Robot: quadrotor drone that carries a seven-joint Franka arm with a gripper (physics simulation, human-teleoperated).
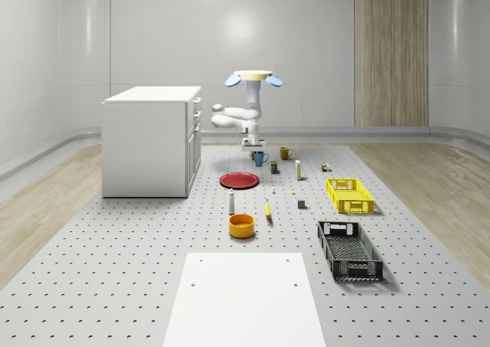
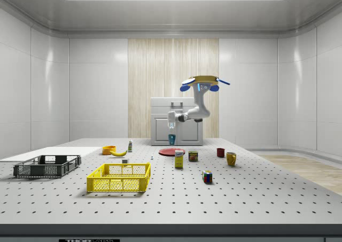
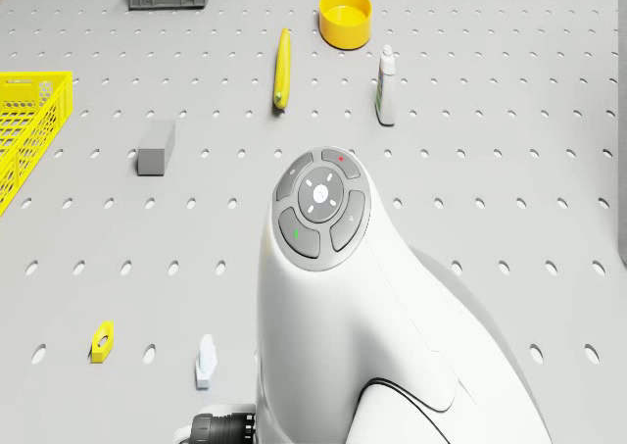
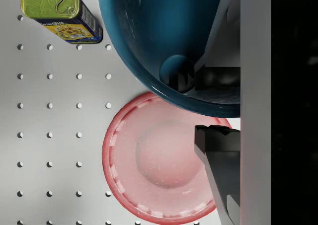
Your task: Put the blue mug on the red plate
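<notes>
The blue mug hangs in the air, with my gripper shut on its rim. In the wrist view one finger sits inside the mug and the other finger outside its wall. The red plate lies flat on the perforated table, a little toward the whole-scene view's left of the mug. In the side view the mug hangs clearly above the plate. Through the wrist camera the plate lies below, partly hidden by the mug. The drone hovers above the mug with its arm reaching down.
A white cabinet stands at the whole-scene view's left of the plate. A tin can, a yellow mug and a dark red mug are close by. Nearer the front lie a bottle, banana, yellow bowl, yellow crate and black crate.
</notes>
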